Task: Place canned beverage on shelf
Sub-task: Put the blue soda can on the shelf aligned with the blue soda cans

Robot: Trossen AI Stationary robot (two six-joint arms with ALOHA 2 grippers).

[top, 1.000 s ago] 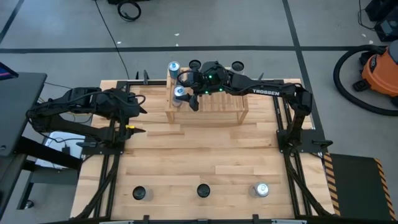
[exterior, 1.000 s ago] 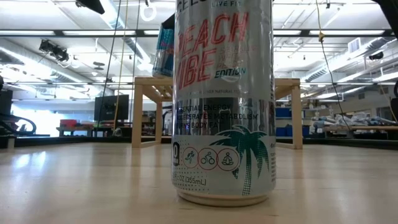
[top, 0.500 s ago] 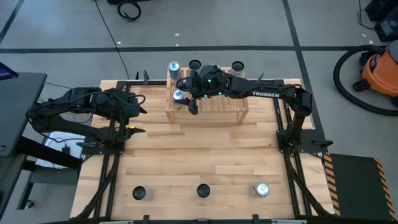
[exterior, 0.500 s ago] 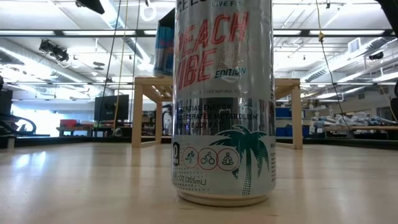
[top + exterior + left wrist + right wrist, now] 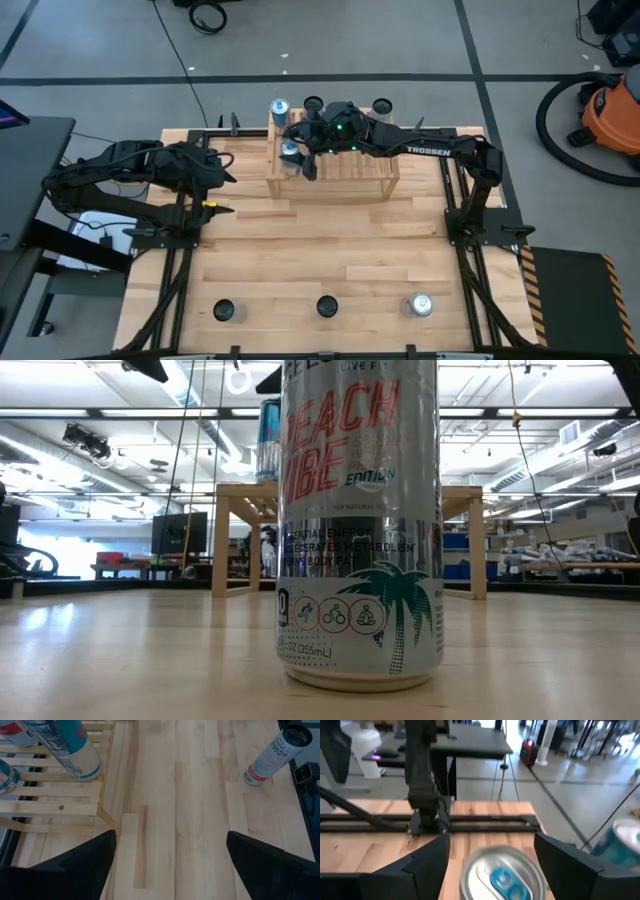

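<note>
Can [image 5: 289,151] upright on shelf [image 5: 345,176], left end

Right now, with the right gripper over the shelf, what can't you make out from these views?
- High view: the right gripper covers the can on the shelf; contact with the fingers is unreadable.
- Right wrist view: the can top is cut off by the picture's edge; its base on the slats is hidden.
- Low view: a big silver can blocks the middle of the shelf.
- Left gripper: waits at the table's left.
</note>
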